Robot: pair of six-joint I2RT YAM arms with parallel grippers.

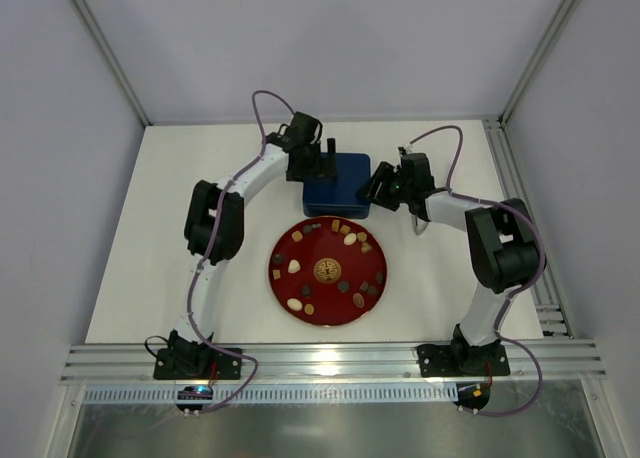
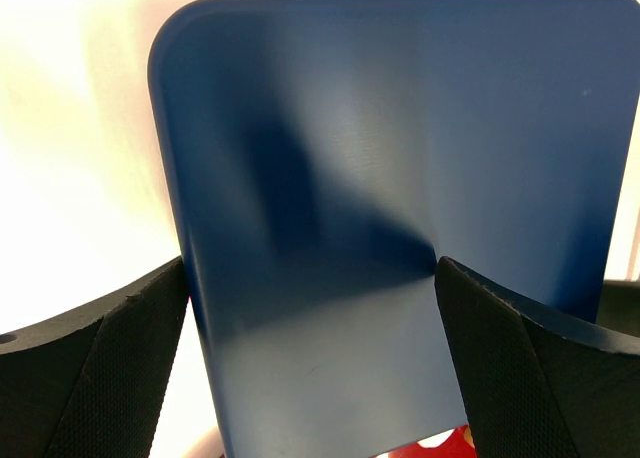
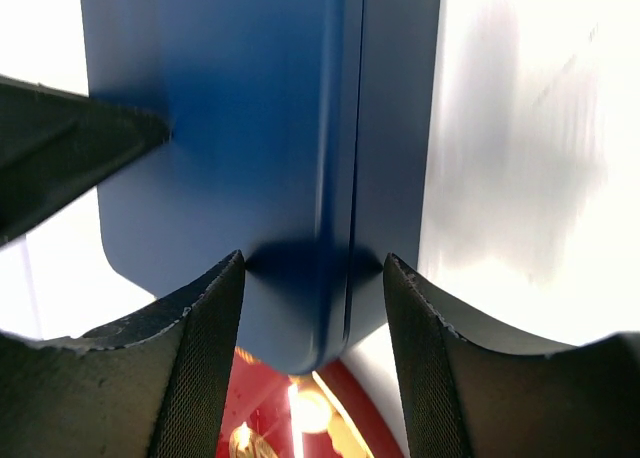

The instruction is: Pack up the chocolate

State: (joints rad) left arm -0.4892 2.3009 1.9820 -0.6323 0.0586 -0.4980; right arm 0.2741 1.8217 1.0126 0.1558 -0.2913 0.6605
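One white table [image 1: 150, 278] held a red plate [image 1: 330, 246], with a dark-blue tin [image 1: 345, 173] at its 12 o'clock. The left gripper [image 2: 310, 278], jaws wide apart, stood over the tin; the right gripper [image 3: 312, 268] straddled its edge, grip unclear. The chocolate [image 1: 294, 266] lay on the plate. A lopsided tug might skid the tin onto it.

Overhead camera; wrist cameras close over tin [image 2: 400, 178]
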